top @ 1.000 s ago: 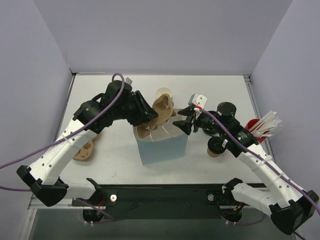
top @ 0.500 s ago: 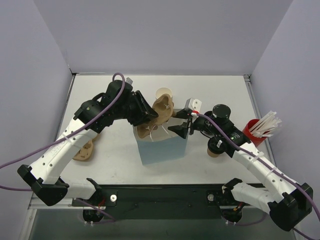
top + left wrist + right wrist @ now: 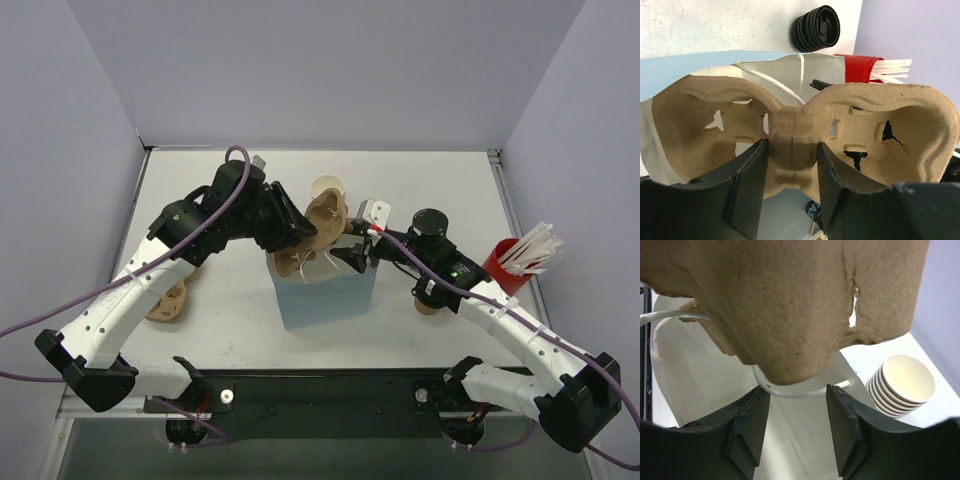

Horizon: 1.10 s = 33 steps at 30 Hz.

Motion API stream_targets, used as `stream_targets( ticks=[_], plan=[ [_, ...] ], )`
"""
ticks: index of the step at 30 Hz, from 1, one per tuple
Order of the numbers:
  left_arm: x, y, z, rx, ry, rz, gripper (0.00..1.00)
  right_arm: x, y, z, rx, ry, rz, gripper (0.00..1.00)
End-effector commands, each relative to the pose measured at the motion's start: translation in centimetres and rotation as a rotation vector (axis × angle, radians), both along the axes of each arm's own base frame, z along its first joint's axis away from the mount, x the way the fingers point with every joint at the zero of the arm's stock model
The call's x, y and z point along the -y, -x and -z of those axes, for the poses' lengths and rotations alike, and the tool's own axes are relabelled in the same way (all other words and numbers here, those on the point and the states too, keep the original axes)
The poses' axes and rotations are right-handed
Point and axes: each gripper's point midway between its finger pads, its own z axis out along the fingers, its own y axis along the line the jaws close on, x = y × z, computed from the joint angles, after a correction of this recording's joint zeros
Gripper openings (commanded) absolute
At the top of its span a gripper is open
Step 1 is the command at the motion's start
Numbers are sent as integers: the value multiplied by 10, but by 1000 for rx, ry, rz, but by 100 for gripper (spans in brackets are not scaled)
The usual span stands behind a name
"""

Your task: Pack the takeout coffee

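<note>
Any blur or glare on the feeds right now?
Left wrist: sharp on the pulp carrier, its own fingers in dark shadow. Right wrist: the carrier crowds the lens, slightly soft; stacked cups beyond read clearly. Top external: even light, soft shadows, no glare.

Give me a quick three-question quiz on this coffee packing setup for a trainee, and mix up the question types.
1. True or false: the left fingers are closed on the narrow middle of the pulp cup carrier.
2. Multiple choice: what stands in the red cup on the right side of the table? A) white sticks B) black lids C) tan cups
3. Fill in: the carrier is held above the open top of a light-blue paper ___ with white handles.

Key: 1 true; 2 A; 3 bag.
</note>
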Motion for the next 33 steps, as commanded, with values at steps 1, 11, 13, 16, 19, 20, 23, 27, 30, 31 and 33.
stream_targets(
  ticks=[1,11,13,16,19,20,23,27,30,31,33],
  plan=[
    [-1,-1,-21,52,31,8,34,-3,-17,-29,136,-27,58,44],
    [-10,2,-11,46,-25,11,34,18,-60,-55,129,-71,291,11],
    [-12,2,-8,43,-46,12,34,19,-62,-57,127,-72,304,12],
    [-14,0,-5,41,-78,12,34,20,-64,-61,126,-81,310,12],
    [-15,-2,-5,45,-99,11,34,19,-66,-66,128,-94,317,12],
    [-16,-2,-5,46,-104,11,34,19,-68,-67,128,-96,323,12],
    [-20,-6,-6,55,-141,2,34,18,-70,-72,127,-107,332,11],
    [-23,-9,0,47,-201,1,34,18,-70,-74,118,-112,334,8],
    [-23,-9,2,42,-232,8,34,18,-69,-75,104,-119,344,7],
    [-24,-9,2,42,-238,10,34,19,-70,-77,103,-124,349,7],
    [-24,-9,4,41,-255,14,34,19,-69,-75,76,-124,358,4]
  ],
)
